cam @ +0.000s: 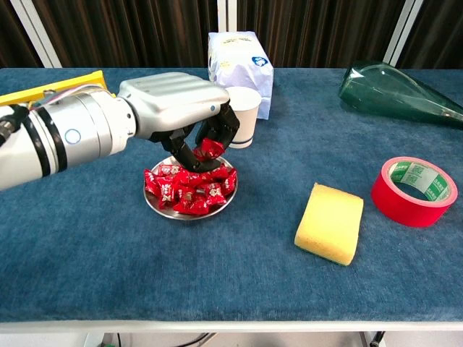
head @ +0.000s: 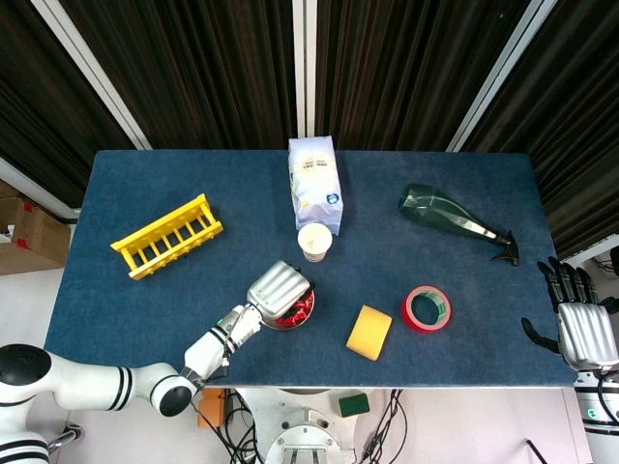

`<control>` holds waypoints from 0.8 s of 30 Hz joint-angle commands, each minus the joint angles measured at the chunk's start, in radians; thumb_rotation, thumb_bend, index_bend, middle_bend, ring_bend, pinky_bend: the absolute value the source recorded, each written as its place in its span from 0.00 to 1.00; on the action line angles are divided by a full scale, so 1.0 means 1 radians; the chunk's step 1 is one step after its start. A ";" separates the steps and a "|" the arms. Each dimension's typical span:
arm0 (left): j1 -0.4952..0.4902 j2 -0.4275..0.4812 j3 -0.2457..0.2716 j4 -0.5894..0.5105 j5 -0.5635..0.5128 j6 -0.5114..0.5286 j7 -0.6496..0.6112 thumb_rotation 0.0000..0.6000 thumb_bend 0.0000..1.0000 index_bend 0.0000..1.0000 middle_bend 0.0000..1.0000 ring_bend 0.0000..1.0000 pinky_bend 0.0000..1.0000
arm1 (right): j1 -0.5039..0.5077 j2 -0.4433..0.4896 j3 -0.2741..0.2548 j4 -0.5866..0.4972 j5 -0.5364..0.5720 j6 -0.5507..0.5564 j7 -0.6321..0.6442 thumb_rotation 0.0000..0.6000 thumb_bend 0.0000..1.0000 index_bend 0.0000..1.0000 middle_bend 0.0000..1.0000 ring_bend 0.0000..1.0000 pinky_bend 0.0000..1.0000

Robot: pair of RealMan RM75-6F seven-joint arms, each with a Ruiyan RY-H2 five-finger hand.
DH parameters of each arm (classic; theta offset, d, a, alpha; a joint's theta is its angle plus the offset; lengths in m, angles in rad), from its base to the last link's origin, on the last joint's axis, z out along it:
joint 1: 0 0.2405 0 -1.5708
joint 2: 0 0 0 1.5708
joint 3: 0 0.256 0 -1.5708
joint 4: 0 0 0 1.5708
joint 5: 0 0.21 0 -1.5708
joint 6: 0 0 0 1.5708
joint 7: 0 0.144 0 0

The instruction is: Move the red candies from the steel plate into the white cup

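A small steel plate (cam: 155, 207) (head: 302, 319) heaped with red candies (cam: 189, 189) sits near the table's front, just before a white paper cup (cam: 247, 117) (head: 314, 241). My left hand (cam: 177, 110) (head: 278, 288) hovers over the plate's far side and pinches a red candy (cam: 210, 149) in its fingertips, a short way above the pile and close beside the cup. My right hand (head: 578, 327) hangs off the table's right edge with fingers spread, holding nothing.
A white-blue bag (cam: 239, 65) stands right behind the cup. A yellow sponge (cam: 330, 222) and red tape roll (cam: 414, 190) lie to the right, a green spray bottle (cam: 394, 94) at the far right, a yellow rack (head: 166, 235) at the left.
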 commanded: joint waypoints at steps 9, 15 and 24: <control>-0.063 0.107 -0.107 -0.093 -0.164 -0.046 0.011 1.00 0.35 0.69 0.70 0.54 0.58 | 0.000 -0.002 0.000 0.001 -0.001 0.000 -0.002 1.00 0.27 0.00 0.00 0.00 0.00; -0.133 0.090 -0.185 -0.048 -0.249 -0.064 -0.020 1.00 0.35 0.69 0.70 0.54 0.58 | 0.000 -0.005 0.000 0.000 -0.001 0.002 -0.008 1.00 0.29 0.00 0.00 0.00 0.00; -0.217 -0.044 -0.231 0.160 -0.210 -0.055 -0.101 1.00 0.36 0.70 0.70 0.54 0.58 | 0.001 -0.001 0.003 0.004 0.002 0.001 0.006 1.00 0.29 0.00 0.00 0.00 0.00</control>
